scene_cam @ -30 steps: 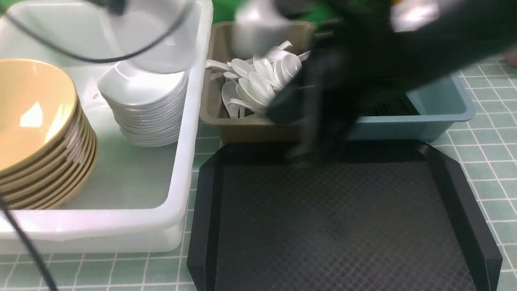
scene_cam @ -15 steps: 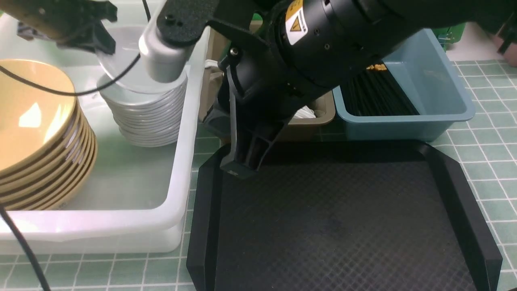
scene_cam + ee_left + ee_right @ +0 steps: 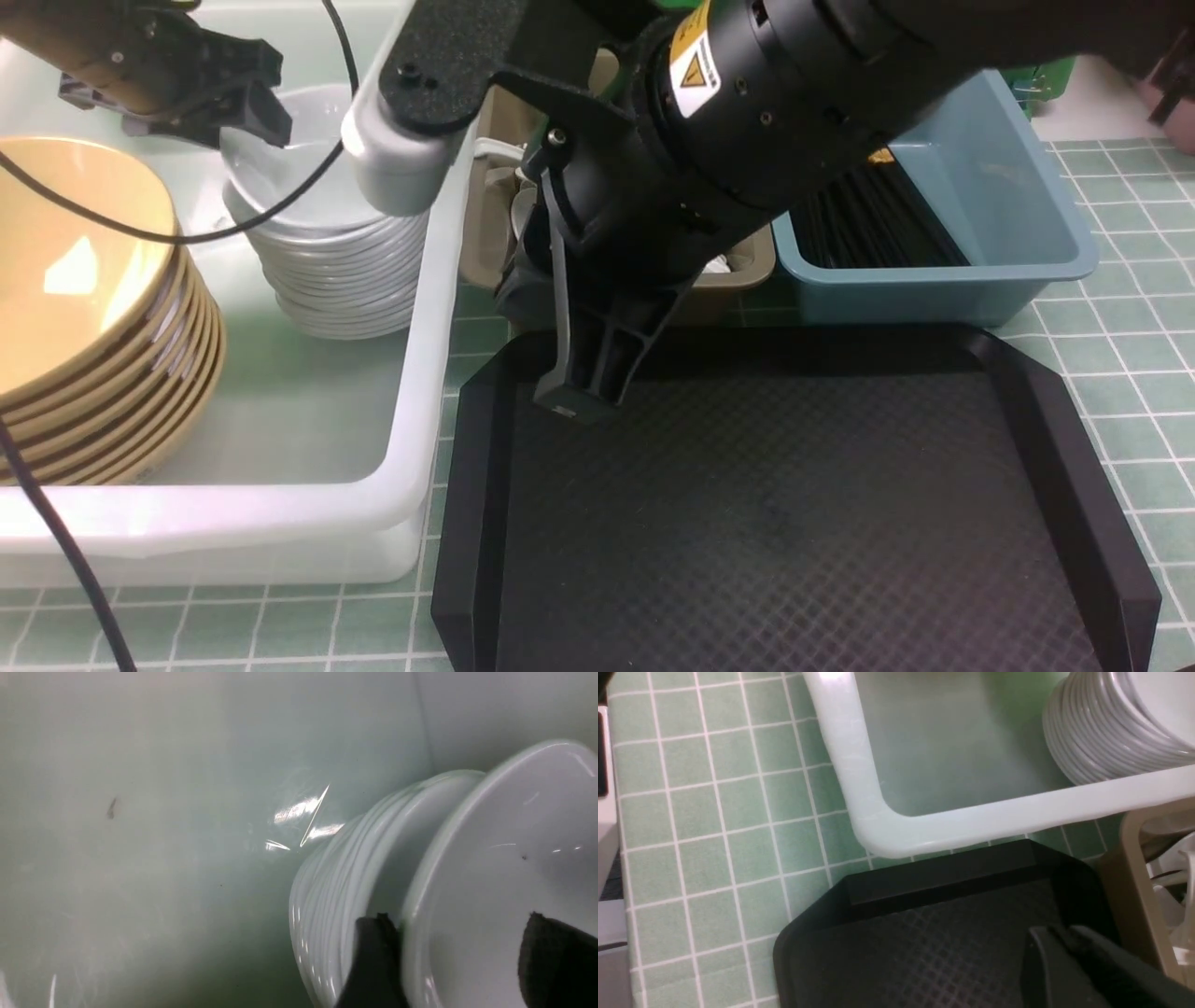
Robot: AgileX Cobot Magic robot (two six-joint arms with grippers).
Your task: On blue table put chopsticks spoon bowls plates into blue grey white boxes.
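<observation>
your left gripper [image 3: 460, 966] stands apart astride the rim of the top bowl [image 3: 504, 835], which sits on the white stack [image 3: 341, 271] in the white box [image 3: 425, 373] — placing looks done, so lift straight up; yellow plates [image 3: 84, 280] are near. right gripper [image 3: 583, 387], closed and empty, hangs over the black tray [image 3: 794, 523] — room there is wide.

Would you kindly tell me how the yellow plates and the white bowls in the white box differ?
The yellow plates are wider than the white bowls. The yellow plates are yellow with dark undersides; the white bowls are plain white. The yellow plates lean in a tilted stack, while the white bowls stand upright. Both are stacked inside the white box.
</observation>
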